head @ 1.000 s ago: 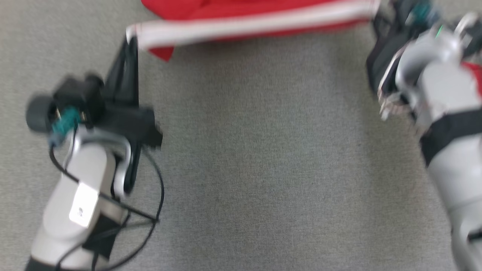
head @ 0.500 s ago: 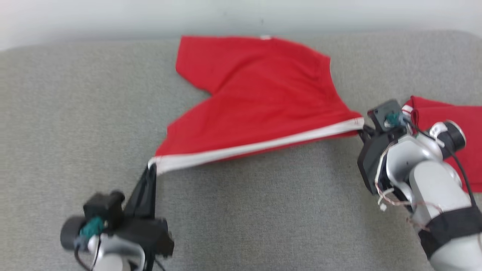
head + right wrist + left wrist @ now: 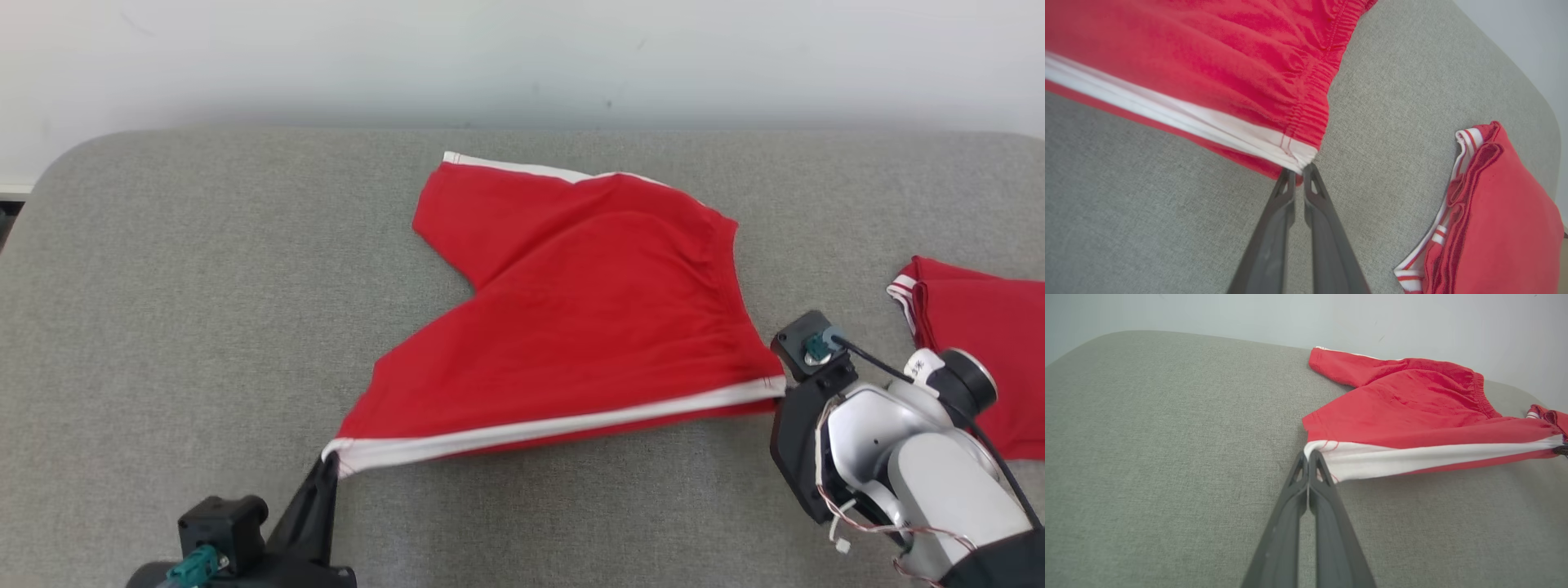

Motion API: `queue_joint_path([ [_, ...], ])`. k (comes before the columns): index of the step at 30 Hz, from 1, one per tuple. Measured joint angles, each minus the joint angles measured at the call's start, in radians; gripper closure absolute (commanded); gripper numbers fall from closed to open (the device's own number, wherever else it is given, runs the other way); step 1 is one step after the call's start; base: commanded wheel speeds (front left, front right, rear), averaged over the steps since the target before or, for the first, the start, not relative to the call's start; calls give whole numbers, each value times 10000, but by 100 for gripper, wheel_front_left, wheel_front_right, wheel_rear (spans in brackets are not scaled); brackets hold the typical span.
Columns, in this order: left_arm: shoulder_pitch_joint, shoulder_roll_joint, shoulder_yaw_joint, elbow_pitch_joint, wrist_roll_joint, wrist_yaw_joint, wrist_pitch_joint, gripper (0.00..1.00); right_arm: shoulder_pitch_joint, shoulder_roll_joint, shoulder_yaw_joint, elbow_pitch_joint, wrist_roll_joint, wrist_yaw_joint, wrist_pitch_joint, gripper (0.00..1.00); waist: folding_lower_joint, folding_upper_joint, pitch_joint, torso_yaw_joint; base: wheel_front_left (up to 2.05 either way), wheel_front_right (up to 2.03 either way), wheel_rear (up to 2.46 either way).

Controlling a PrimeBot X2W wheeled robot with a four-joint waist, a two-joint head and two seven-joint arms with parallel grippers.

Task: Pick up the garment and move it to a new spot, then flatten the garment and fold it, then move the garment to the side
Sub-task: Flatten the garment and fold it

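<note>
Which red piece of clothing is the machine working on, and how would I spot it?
Look at the wide grey cushion: red shorts lie spread across its middle. Their white-striped near edge is pinched by the left tool and the right tool, unlike the folded red garment lying untouched at the right.

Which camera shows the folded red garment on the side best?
The right wrist view: the folded red garment sits close, striped trim and layers clear. The head view has it partly behind the arm; the left wrist view catches a sliver.
</note>
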Motion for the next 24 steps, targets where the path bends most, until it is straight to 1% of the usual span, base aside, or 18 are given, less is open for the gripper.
queue_joint_path([
  [5, 496, 349, -136, -500, -67, 58, 917, 100, 436, -441, 408, -566, 581, 0, 865, 100, 0, 0, -115, 116, 0, 0, 0],
  [6, 593, 462, -190, -571, -73, 58, 1172, 100, 532, -527, 472, -696, 694, 0, 1014, 100, 0, 0, -131, 141, 0, 0, 0],
  [7, 804, 623, -268, -786, -136, 65, 1651, 100, 744, -679, 564, -966, 876, -2, 1304, 100, 1, 0, -161, 192, 0, 0, 0],
  [13, 1231, 1149, -357, -1402, -309, 84, 2813, 100, 1355, -1076, 755, -1898, 1440, -4, 2050, 100, 1, 1, -217, 310, 0, 0, 0],
  [17, 1498, 1480, -445, -1923, -420, 127, 3574, 100, 1735, -1367, 755, -2591, 1762, -12, 2468, 100, 1, 2, -181, 338, 0, 0, 0],
  [18, 1680, 1760, -462, -2362, -449, 140, 4027, 100, 2001, -1496, 669, -3047, 1941, -13, 2702, 100, 1, 2, -153, 333, 0, 0, 0],
  [21, 1886, 2010, -502, -2775, -604, 144, 4498, 100, 2363, -1628, 635, -3452, 2123, -13, 3041, 100, 1, 2, -124, 314, 0, 0, 0],
  [24, 1972, 2140, -497, -3214, -723, 186, 4878, 100, 2677, -1764, 506, -3845, 2261, -13, 3321, 100, 1, 2, -72, 288, 0, 0, 0],
])
